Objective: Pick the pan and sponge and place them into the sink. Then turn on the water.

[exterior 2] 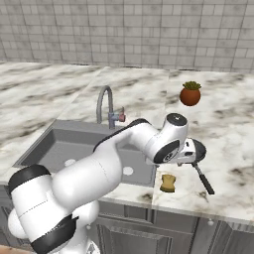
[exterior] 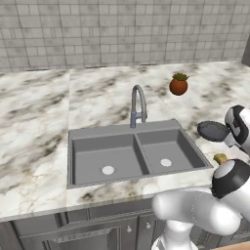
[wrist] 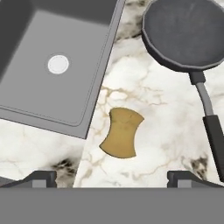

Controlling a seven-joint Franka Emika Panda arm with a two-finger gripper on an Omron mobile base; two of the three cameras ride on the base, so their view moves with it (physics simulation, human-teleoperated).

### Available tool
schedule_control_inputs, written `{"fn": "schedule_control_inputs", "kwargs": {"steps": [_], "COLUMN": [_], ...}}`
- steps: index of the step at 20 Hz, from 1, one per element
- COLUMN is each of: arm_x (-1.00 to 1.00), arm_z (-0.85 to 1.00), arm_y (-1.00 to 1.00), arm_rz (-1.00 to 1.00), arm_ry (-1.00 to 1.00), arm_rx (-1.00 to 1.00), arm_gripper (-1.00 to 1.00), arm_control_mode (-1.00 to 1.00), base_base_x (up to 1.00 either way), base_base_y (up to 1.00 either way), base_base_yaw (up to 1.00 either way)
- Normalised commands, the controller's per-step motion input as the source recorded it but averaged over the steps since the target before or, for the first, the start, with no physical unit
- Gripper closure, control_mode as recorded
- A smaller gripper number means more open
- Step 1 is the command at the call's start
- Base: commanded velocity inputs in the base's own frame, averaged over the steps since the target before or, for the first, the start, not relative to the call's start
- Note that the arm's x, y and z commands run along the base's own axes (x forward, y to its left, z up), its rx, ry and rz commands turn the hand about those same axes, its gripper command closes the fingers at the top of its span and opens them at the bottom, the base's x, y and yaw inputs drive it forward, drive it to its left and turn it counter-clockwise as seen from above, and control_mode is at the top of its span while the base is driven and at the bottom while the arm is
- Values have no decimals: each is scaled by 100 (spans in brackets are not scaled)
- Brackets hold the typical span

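The yellow sponge (wrist: 121, 132) lies flat on the marble counter just right of the sink's right basin, directly below my gripper (wrist: 113, 179), whose jaws stand open, one on either side of it and above it. The dark pan (wrist: 186, 33) rests on the counter beyond the sponge, its black handle (wrist: 214, 131) running back toward the counter's front edge. The same sponge (exterior: 220, 157) (exterior 2: 168, 182) and pan (exterior: 213, 131) (exterior 2: 199, 149) show from the base, the pan partly behind my wrist. The grey double sink (exterior: 122, 128) (exterior 2: 49, 149) (wrist: 98, 94) holds nothing, and no water runs from its faucet (exterior: 138, 105) (exterior 2: 104, 104).
A red-orange pot with a green plant (exterior: 178, 85) (exterior 2: 190, 94) stands on the counter behind the pan, near the tiled wall. Marble counter stretches to the left and right of the sink. Cabinet fronts run below the counter's front edge.
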Motion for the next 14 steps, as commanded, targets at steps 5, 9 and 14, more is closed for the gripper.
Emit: {"fn": "schedule_control_inputs", "kwargs": {"steps": [5,9,14], "arm_x": [2,6,8], "arm_z": [-24,-21,-22], "arm_y": [-35,-37,-37], "arm_rz": [1,1,0], "arm_ry": [0,0,0], "arm_rx": [0,0,0], "arm_gripper": [-100,-100,-100], "arm_control_mode": [-100,-100,-100], "base_base_x": [0,0,0], "base_base_y": [0,0,0], "base_base_yaw": [0,0,0]}}
